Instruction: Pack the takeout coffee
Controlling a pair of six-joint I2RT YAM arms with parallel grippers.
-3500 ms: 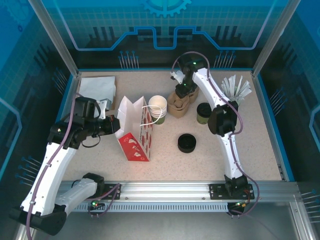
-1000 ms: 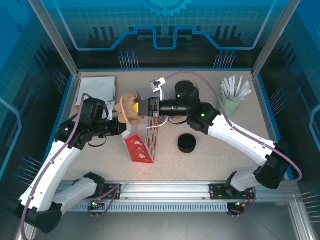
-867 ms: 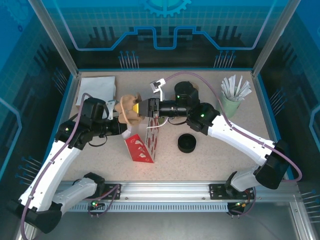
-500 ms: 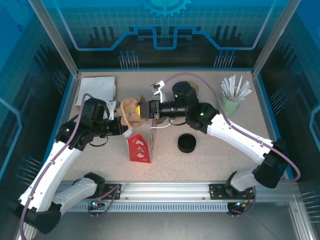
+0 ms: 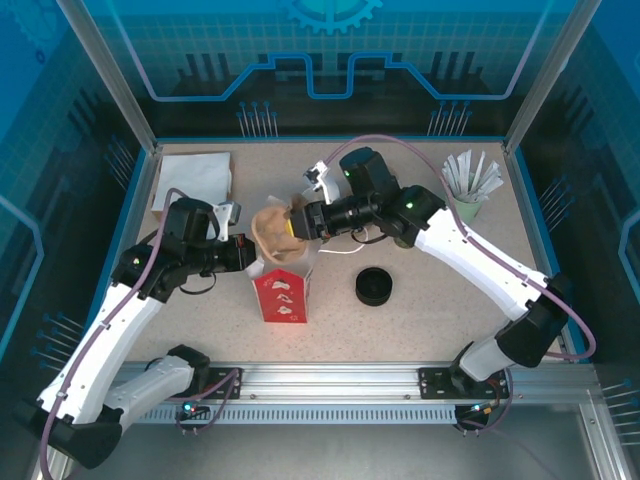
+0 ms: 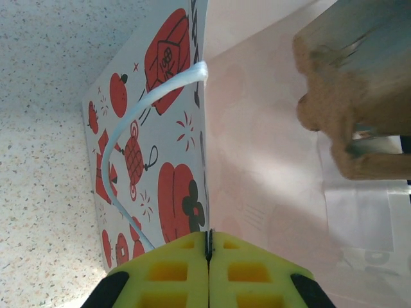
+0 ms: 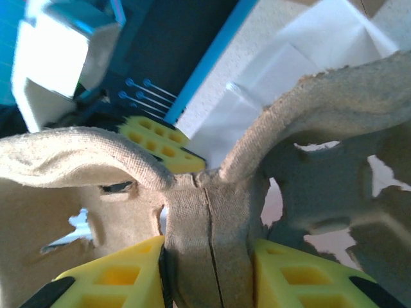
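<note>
My right end effector (image 5: 298,222) pinches the middle ridge of the brown cup carrier (image 5: 268,228) and holds it at the open mouth of the red-and-white paper bag (image 5: 282,295). My left end effector (image 6: 209,256) has its yellow pads pressed together on the upper edge of the bag. The bag stands on the worktop (image 5: 430,320), and a black lid (image 5: 373,286) lies near it. I cannot tell where the takeout coffee is.

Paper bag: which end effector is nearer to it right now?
Left. The left end effector is pinched shut on the paper bag at its rim, touching it. The right end effector holds the pulp carrier at the bag's open mouth.
</note>
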